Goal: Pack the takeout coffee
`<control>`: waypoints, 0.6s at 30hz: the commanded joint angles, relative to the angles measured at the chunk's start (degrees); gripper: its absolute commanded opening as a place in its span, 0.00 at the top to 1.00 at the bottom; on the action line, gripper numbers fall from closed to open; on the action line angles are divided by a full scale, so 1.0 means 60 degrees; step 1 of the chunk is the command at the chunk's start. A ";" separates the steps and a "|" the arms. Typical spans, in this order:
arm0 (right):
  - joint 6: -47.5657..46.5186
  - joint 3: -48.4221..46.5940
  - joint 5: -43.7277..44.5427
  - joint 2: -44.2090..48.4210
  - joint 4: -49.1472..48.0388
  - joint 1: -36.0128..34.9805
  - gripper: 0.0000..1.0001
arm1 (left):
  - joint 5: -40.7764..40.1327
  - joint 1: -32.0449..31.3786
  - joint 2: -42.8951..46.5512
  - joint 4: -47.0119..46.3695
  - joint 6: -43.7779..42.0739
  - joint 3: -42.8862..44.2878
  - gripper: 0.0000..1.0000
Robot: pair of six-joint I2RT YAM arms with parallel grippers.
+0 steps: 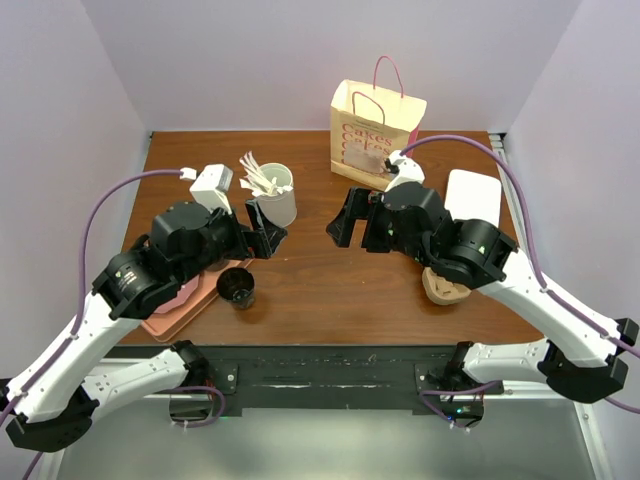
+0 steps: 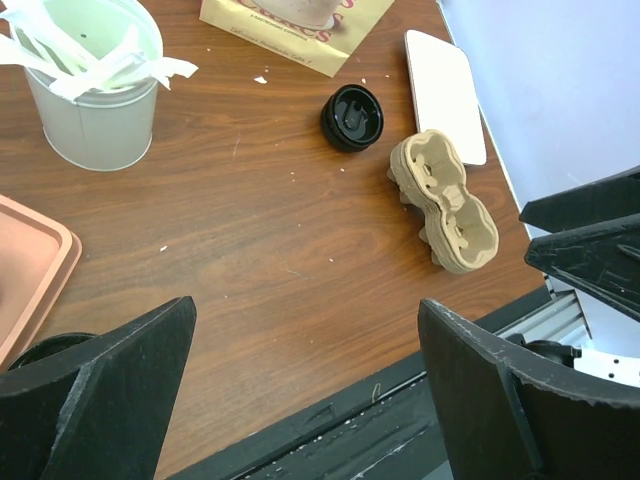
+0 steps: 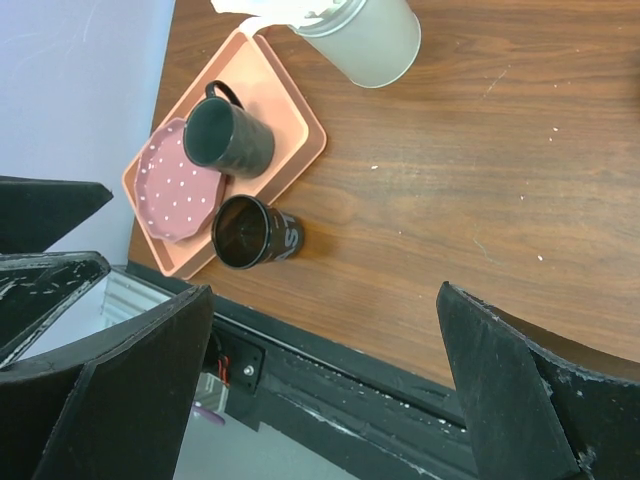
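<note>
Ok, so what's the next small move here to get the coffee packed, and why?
Probably lower the right gripper onto the black lid, lying on the table near the paper bag. The dark coffee cup stands open beside the pink tray, apart from its lid, and both grippers are open and empty, so capping likely comes before packing.

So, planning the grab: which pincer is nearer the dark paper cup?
Left. The left pincer sits just beyond the cup, slightly right; the right pincer is farther off to its right.
</note>
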State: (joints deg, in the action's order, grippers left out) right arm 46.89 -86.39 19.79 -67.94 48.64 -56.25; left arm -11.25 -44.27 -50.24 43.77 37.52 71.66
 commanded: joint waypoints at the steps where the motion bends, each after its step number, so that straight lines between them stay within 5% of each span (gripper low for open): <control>1: 0.0138 0.0116 0.0129 0.0016 -0.0460 -0.0059 0.02 | -0.0454 -0.0019 0.0067 -0.0308 0.0295 -0.0048 0.02; 5: 0.0299 0.0233 0.0129 -0.0248 -0.0695 -0.0059 0.02 | -0.0791 -0.0004 -0.0092 -0.0045 0.0295 0.0126 0.03; 10: -0.0052 -0.0060 -0.0470 -0.1111 -0.1248 -0.0059 0.05 | -0.3250 0.0010 -0.0752 0.2808 0.2459 0.0800 0.09; 13: 0.0430 0.0218 -0.1479 -0.1989 -0.2257 -0.0073 0.14 | -0.3706 0.0010 -0.0768 0.3850 0.3442 0.0787 0.12; 18: 0.1148 -0.0220 -0.2260 -0.4040 -0.3126 -0.0336 0.43 | -0.4247 0.0011 0.0007 0.5140 0.5241 0.0114 0.18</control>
State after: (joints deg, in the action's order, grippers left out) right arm 49.23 -85.52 10.57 -85.52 36.91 -56.49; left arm -29.54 -44.27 -54.48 65.12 56.58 74.08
